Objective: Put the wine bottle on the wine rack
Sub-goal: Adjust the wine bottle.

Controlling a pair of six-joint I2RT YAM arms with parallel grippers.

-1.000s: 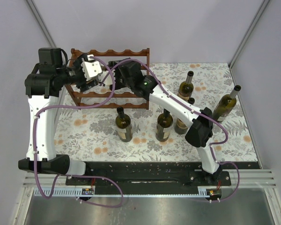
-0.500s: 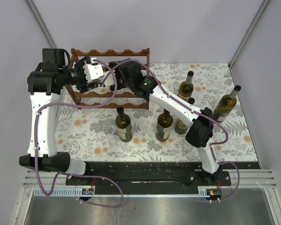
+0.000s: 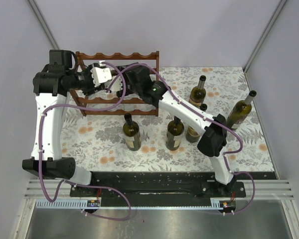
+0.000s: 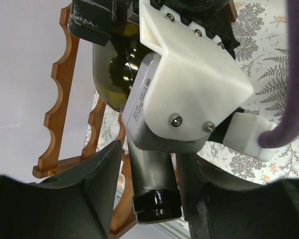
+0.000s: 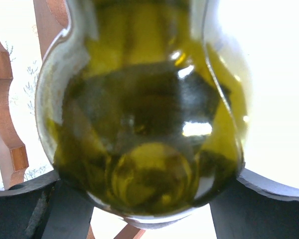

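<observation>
Support is shared so the wine bottle [image 5: 144, 124] can be laid sideways: its body is clamped by the right gripper [image 5: 148, 196] at the wine rack [image 3: 139, 55], and its neck [image 4: 152, 169] is flanked narrowly by the left gripper [image 4: 148, 191], though contact cannot be told.

The reddish-brown wooden wine rack with scalloped rails [image 3: 139, 55] stands at the far left corner of the floral-covered table [image 3: 89, 144], and a green glass wine bottle [image 5: 139, 124] is up off the table just before it. Nearer the near edge, at mid-table, stand a dark glass bottle [image 3: 131, 132], a second bottle [image 3: 175, 133] to its right and a third bottle [image 3: 193, 133] just right of that. A fourth bottle [image 3: 198, 90] is behind them, and a fifth bottle [image 3: 240, 110] is by the right edge.
</observation>
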